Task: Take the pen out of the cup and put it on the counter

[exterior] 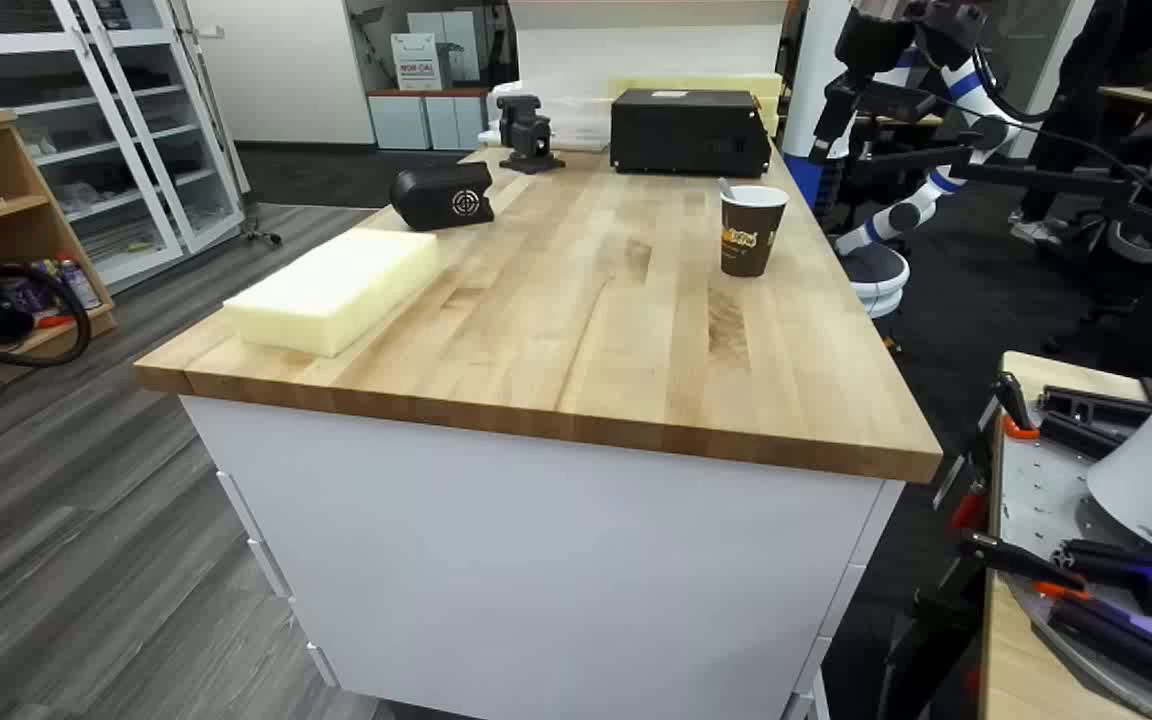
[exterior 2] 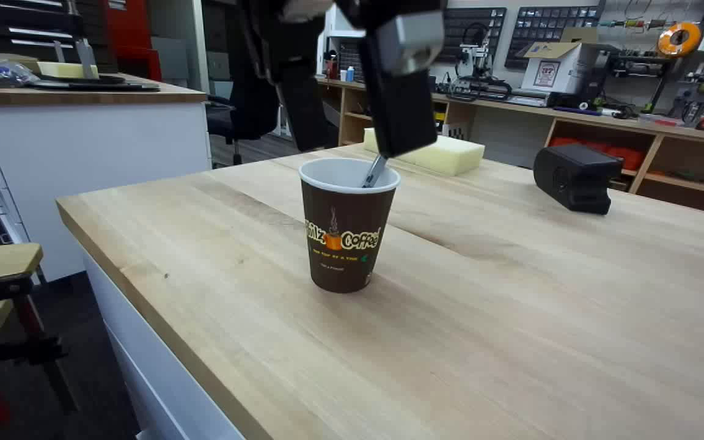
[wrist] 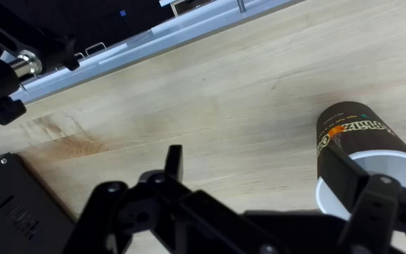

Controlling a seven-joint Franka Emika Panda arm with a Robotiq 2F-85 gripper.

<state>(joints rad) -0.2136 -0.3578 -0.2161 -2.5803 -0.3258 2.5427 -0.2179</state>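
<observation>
Brown and light-looking, the cup (exterior 2: 347, 237) could topple if your hand (exterior 2: 361, 145), wide-spread and empty near it, jostles the leaning pen (exterior 2: 374, 172) inside.

One gripper (exterior 2: 358, 146), two fingers (exterior 2: 401, 116). In exterior view, below gripper: one cup (exterior 2: 343, 244), one pen (exterior 2: 375, 172), one counter (exterior 2: 511, 293). Left of gripper: another counter (exterior 2: 113, 95). One block (exterior 2: 443, 153) beyond gripper, another block (exterior 2: 62, 69) left of it. Right of gripper: one case (exterior 2: 575, 177), one orange spool (exterior 2: 679, 40). In wrist view, left of gripper: one box (wrist: 19, 208).
</observation>
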